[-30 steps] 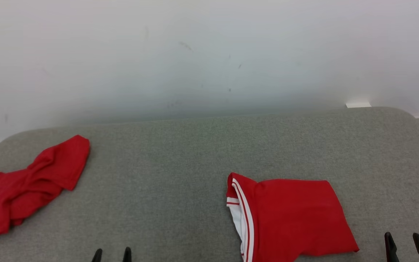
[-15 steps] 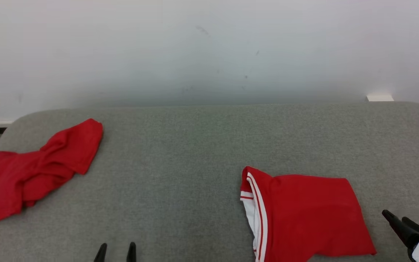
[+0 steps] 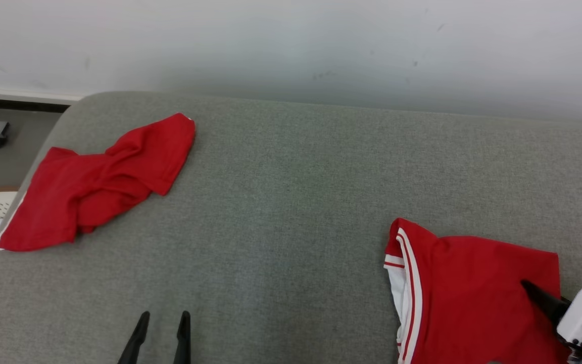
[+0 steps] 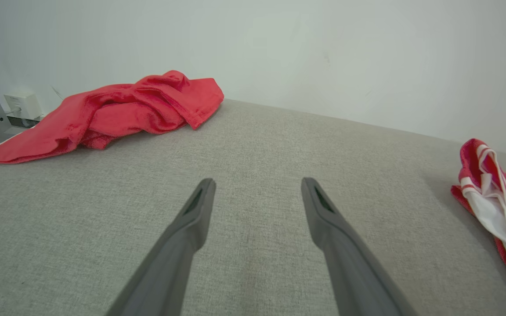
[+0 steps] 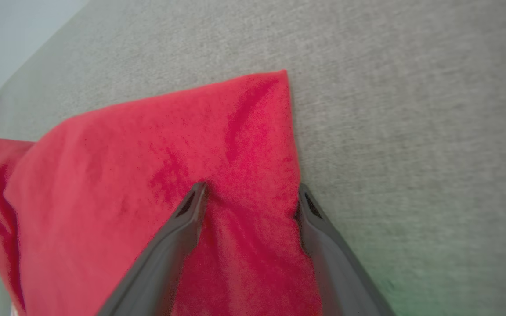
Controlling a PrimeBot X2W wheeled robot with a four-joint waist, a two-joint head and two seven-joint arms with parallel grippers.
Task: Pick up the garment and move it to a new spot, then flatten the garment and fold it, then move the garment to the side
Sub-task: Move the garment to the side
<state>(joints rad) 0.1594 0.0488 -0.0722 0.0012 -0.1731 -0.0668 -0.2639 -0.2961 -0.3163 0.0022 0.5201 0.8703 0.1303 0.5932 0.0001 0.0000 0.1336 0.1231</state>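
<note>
Head view first: the folded red garment [image 3: 473,293] with the white-striped trim sits at the near right of the grey desk [image 3: 291,202]. A second, crumpled red garment [image 3: 99,182] lies well apart at the far left, one corner right at the desk's edge. The right jaws are over the folded one's right side. The left jaws hover over bare desk near the front, spread and holding nothing. My guess is this is the move-it-aside step. With the left arm this far off, it'd be a one-handed lift, so the bundle could sag and fall open.

Left wrist view: those jaws are wide apart over plain grey surface, with the crumpled garment [image 4: 117,109] up ahead to the left and the folded garment [image 4: 494,197] off at the right edge. The layers at the striped end look loose and gappy, so that's where it'd spill first.

Right wrist view (a bit blurry): the jaws are spread and not pinching yet. One tip is on the red cloth [image 5: 169,175] and the other is right at its edge, near a corner. If they close here they might catch only the top layer and peel the fold open. The outer tip could also snag the desk's fabric cover [image 5: 411,131] and drag it.
</note>
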